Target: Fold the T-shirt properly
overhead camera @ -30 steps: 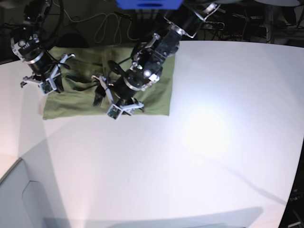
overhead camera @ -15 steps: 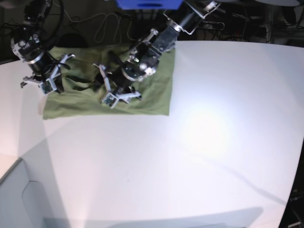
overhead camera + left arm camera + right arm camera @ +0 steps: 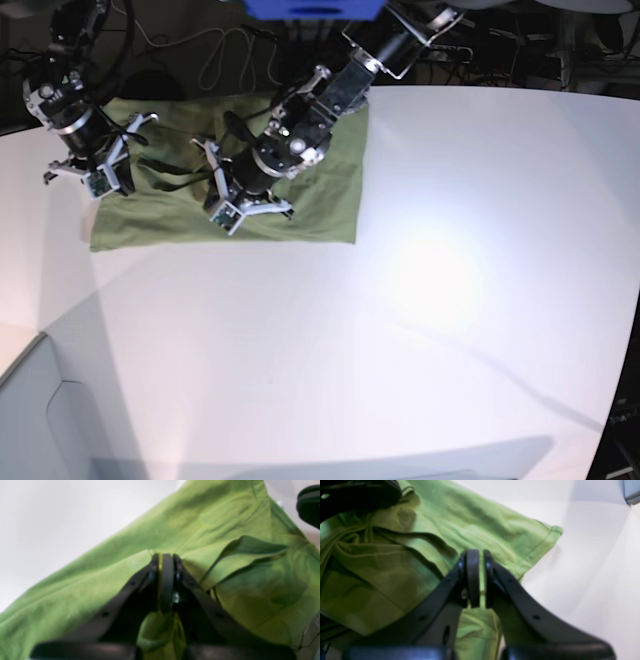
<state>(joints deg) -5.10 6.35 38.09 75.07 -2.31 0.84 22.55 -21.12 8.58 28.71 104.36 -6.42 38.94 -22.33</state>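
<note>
The green T-shirt (image 3: 320, 190) lies at the far left of the white table (image 3: 450, 300). The left gripper (image 3: 165, 557) and the right gripper (image 3: 476, 555) are both shut above its cloth, holding nothing. Lots of bare table lies nearer.

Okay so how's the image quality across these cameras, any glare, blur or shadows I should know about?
Base view: a bright glare patch washes out the white table, with a faint arm shadow to its lower right. Left wrist view: the T-shirt is soft and the left gripper is blurred up close. Right wrist view: the right gripper is likewise blurred, with deep shadow in the cloth folds.
</note>
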